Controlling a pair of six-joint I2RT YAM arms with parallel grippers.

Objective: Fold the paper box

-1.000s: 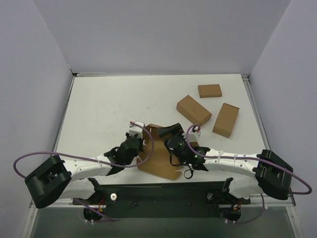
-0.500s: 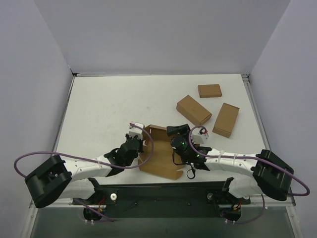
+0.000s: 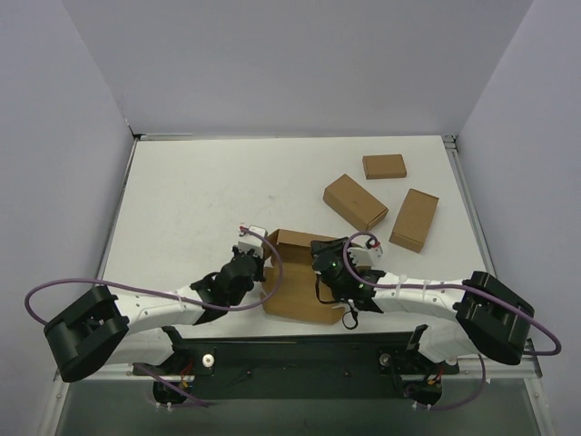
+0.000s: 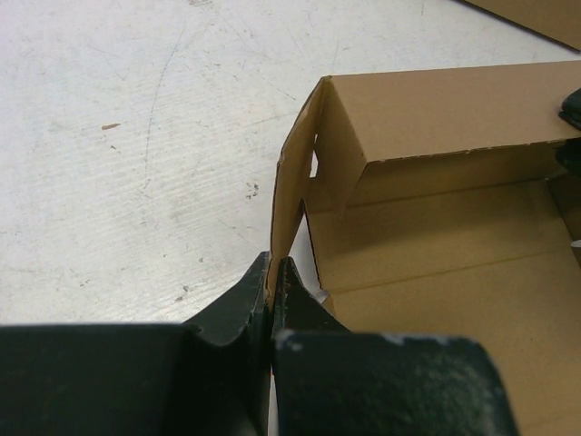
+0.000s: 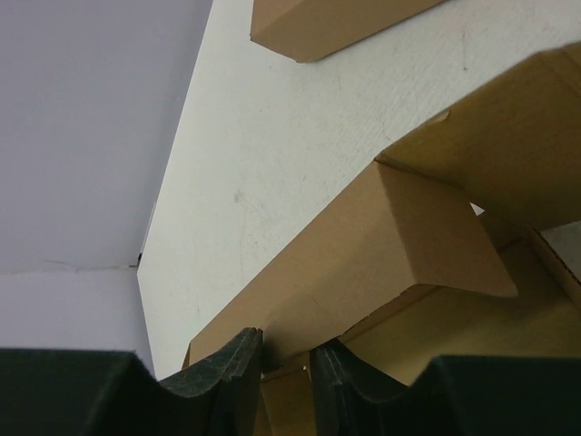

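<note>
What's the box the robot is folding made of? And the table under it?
The paper box looks like thin brown cardboard, matte: sharp creases and a raw cut edge show. The table seems a hard white painted or laminate board, scuffed and speckled; which one I cannot tell.

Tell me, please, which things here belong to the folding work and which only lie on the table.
Belong to the job:
- paper box, partly folded
- left hand, shut on its side wall
- right hand, fingers astride another wall

Just lying about:
- far small box
- middle small box
- right small box
All three are closed and lie on the table, apart from the work.
</note>
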